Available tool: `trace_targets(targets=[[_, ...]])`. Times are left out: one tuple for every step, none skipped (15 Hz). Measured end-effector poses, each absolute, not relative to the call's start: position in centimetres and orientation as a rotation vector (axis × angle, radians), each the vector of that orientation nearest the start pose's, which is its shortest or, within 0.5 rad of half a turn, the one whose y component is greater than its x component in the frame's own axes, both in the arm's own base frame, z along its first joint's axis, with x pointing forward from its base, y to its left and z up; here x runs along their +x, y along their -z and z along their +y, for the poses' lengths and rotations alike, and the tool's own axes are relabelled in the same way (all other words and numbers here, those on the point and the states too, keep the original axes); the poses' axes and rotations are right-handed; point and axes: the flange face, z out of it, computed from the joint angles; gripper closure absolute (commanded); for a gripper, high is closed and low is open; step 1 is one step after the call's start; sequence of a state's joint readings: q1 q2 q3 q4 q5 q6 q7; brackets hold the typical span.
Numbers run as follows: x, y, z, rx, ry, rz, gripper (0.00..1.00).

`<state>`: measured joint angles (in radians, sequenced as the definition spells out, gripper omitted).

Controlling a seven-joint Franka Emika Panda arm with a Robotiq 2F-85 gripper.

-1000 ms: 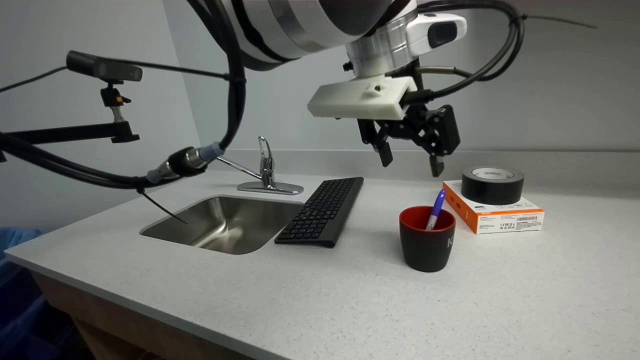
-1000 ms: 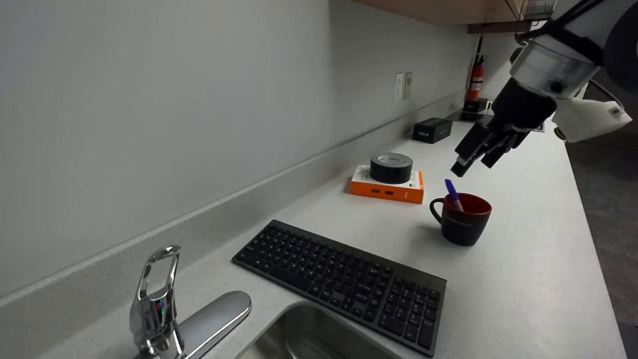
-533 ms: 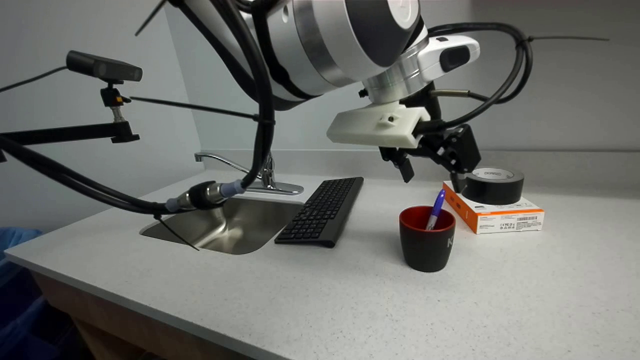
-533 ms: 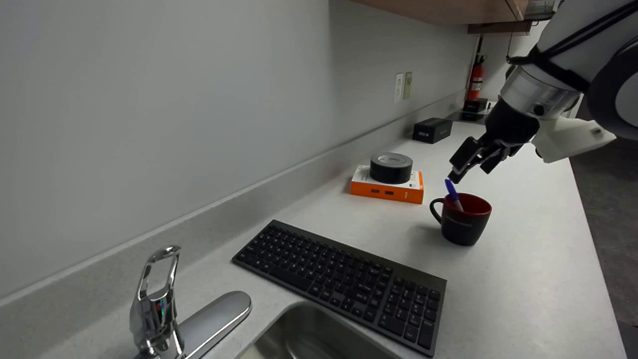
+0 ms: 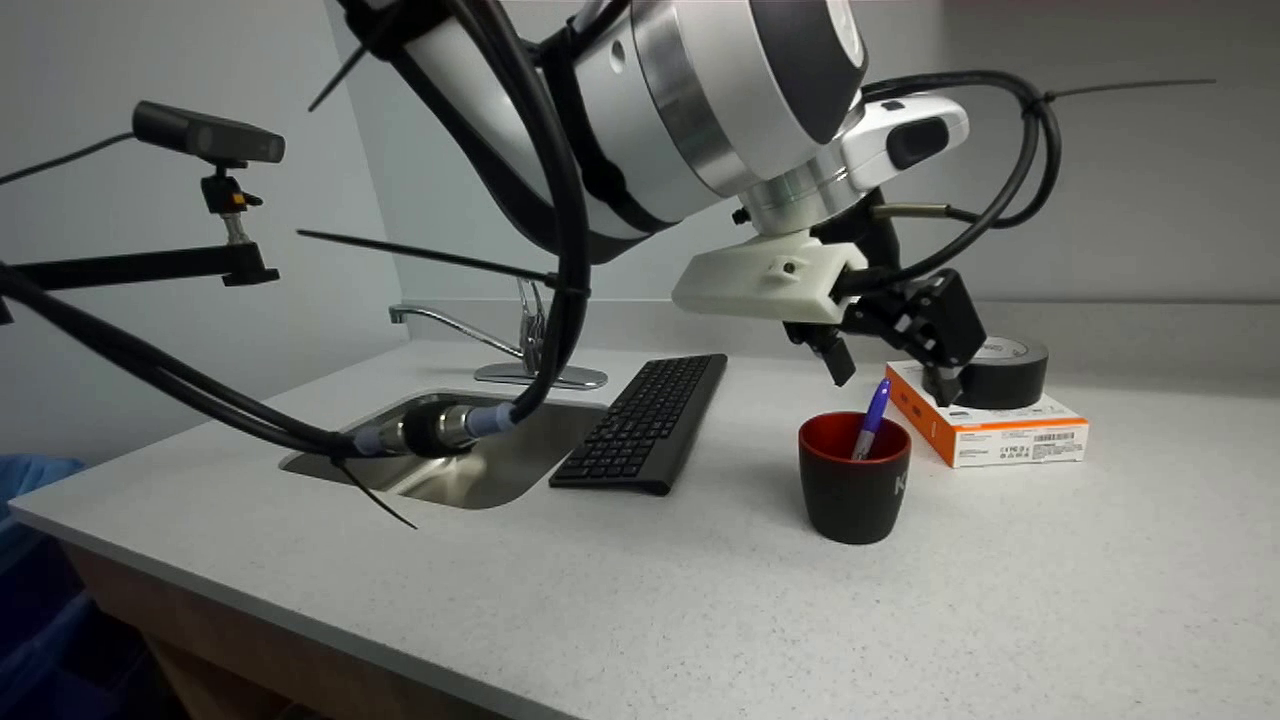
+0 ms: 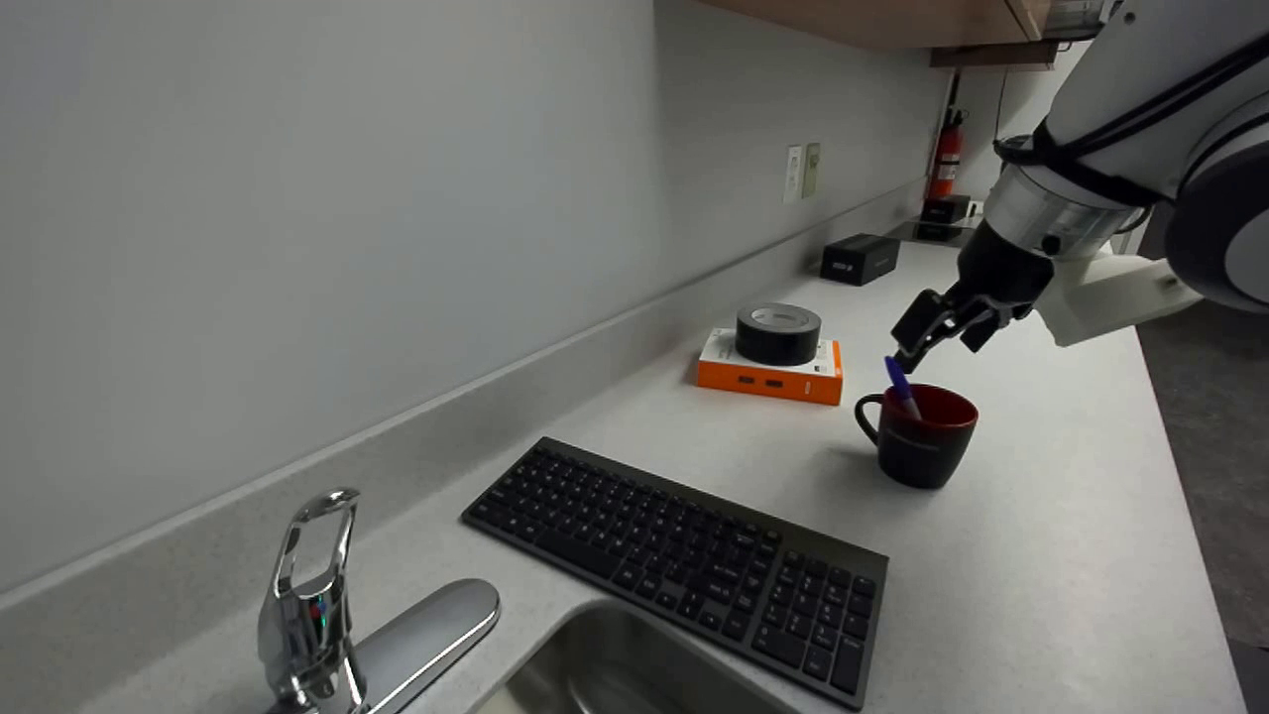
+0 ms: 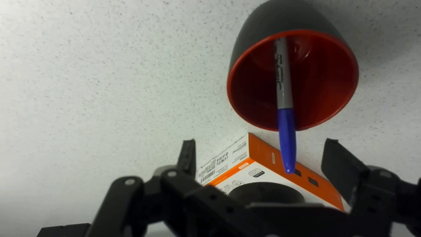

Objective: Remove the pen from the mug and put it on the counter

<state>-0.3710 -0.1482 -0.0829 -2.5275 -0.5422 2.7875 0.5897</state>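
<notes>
The pen [image 7: 287,141], with a blue-purple cap and grey body, leans in the mug with its cap above the rim. In both exterior views the pen [image 5: 874,410] [image 6: 899,382] tilts toward the rim. The mug [image 5: 853,500], black outside and red inside, stands upright on the counter [image 5: 640,600]; its handle shows in an exterior view [image 6: 865,418]. My gripper [image 5: 892,379] is above the mug, tilted, open and empty. In the wrist view the gripper's [image 7: 260,141] fingers stand wide apart, with the cap's end between them in the picture, touching neither.
A black tape roll [image 6: 778,335] sits on a white and orange box [image 6: 768,382] behind the mug. A black keyboard [image 5: 645,425] lies between the mug and the steel sink [image 5: 470,470] with its faucet [image 5: 535,340]. Arm cables [image 5: 565,200] hang over the sink.
My gripper has moved down toward the mug and pen, and to the right in an exterior view. It stays open. The pen and mug have not moved.
</notes>
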Motion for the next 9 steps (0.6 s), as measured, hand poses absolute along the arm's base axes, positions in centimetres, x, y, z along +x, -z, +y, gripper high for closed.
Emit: trace_targets(targets=[[44.2, -36.8, -18.8, -3.182, 0.706, 0.947, 0.0], [44.3, -36.7, -18.8, -3.185, 0.713, 0.959, 0.0], [44.5, -36.6, -18.7, -3.187, 0.719, 0.969, 0.0], [44.7, -36.4, -18.7, -3.189, 0.725, 0.979, 0.0], [44.8, -36.3, -18.6, -3.189, 0.73, 0.99, 0.0], [45.0, -36.2, -18.6, -3.19, 0.736, 1.0, 0.0], [45.2, -36.0, -18.5, -3.191, 0.743, 1.009, 0.0], [45.4, -35.9, -18.4, -3.191, 0.75, 1.02, 0.0], [45.6, -35.8, -18.3, -3.191, 0.757, 1.028, 0.0]])
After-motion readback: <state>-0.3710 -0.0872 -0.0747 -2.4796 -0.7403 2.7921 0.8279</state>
